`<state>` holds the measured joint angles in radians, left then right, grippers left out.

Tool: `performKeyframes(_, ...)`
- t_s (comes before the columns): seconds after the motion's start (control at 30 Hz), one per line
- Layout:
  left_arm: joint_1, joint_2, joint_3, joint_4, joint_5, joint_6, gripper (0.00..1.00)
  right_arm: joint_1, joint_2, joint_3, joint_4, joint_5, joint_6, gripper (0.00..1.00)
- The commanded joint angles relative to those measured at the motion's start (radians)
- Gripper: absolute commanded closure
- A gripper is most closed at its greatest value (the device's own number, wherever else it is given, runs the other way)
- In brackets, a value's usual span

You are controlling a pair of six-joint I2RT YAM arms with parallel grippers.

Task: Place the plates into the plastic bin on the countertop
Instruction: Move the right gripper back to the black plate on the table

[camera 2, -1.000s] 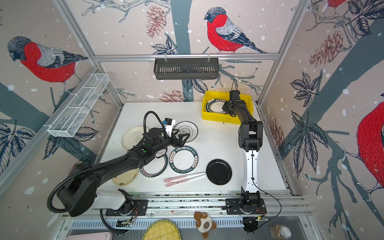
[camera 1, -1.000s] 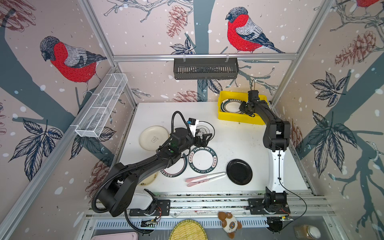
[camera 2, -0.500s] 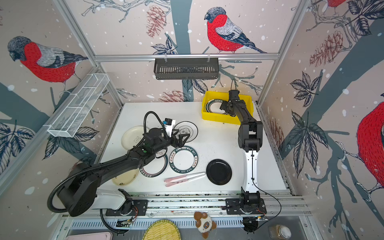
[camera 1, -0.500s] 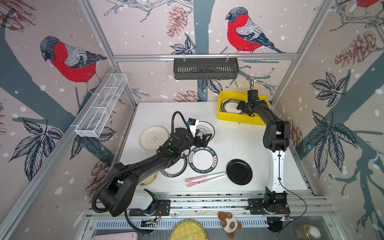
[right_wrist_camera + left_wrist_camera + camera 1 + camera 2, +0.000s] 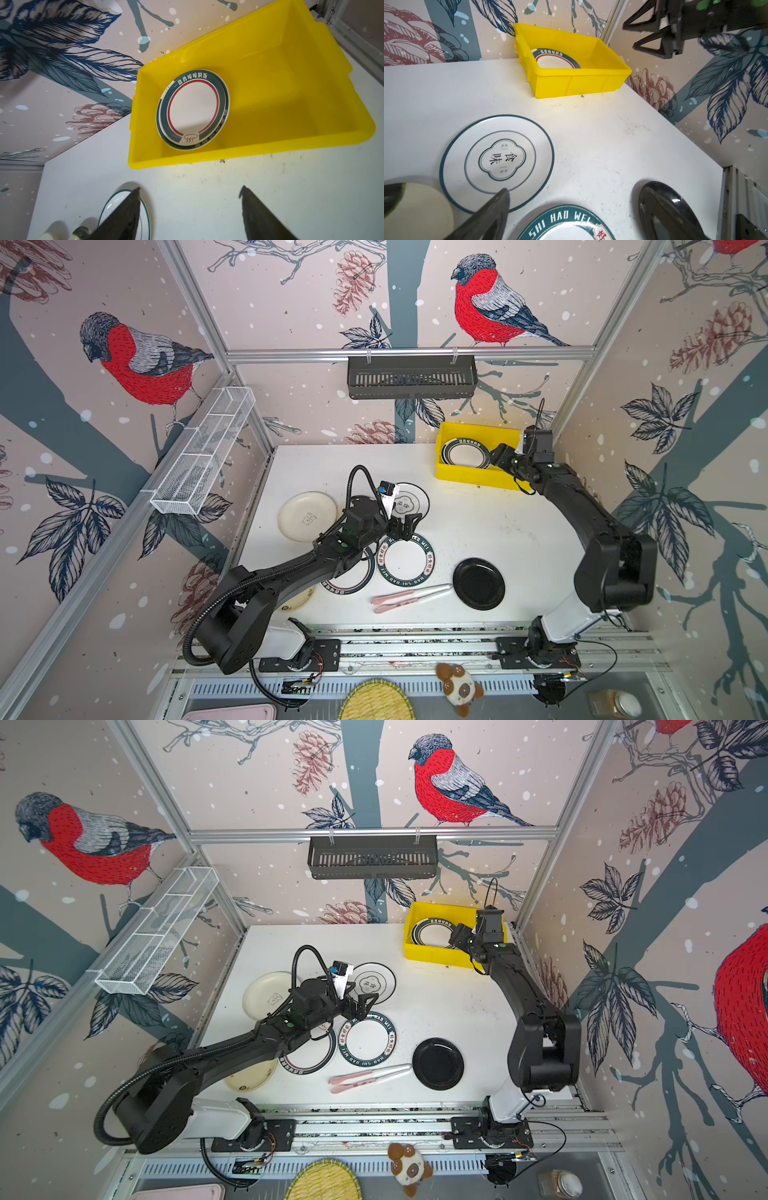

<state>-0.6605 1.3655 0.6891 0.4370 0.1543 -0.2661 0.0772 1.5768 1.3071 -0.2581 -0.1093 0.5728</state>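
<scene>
Currently | done: two green-rimmed white round plates [image 5: 193, 110] apparently stacked in bright yellow rectangular plastic bin [image 5: 469, 481], tabletop [image 5: 519, 531] 1 o'clock | remaining: seven loose, including glossy black round plate [image 5: 478, 583], 5 o'clock | right claw [image 5: 190, 189] spread, empty | left claw [image 5: 409, 526] wide, empty

Cream plate [image 5: 249, 1076], near left: mostly under left arm [image 5: 241, 1046]. Dark-rimmed plate [image 5: 309, 1056] beside it: half covered. Woven mat [image 5: 324, 1181]: cut by picture's edge.
</scene>
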Motion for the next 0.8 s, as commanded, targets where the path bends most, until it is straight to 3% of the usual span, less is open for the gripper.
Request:
performKeyframes(0.0, -0.002, -0.012, -0.025, -0.012, -0.043, 0.07, 0.02, 0.003, -0.134, -0.148, 0.014, -0.017, -0.003, 0.23)
performKeyframes(0.37, -0.002, -0.024, -0.103, 0.079, 0.011, 0.068, 0.02, 0.013, -0.615, -0.677, -0.089, -0.097, 0.057, 0.21)
performKeyframes(0.63, -0.002, -0.026, -0.111, 0.1, 0.045, 0.047, 0.02, 0.018, -0.731, -0.858, -0.124, -0.19, 0.123, 0.23)
performKeyframes(0.77, -0.003, -0.037, -0.115, 0.102, 0.041, 0.049, 0.02, 0.021, -0.735, -0.909, -0.16, -0.203, 0.137, 0.29)
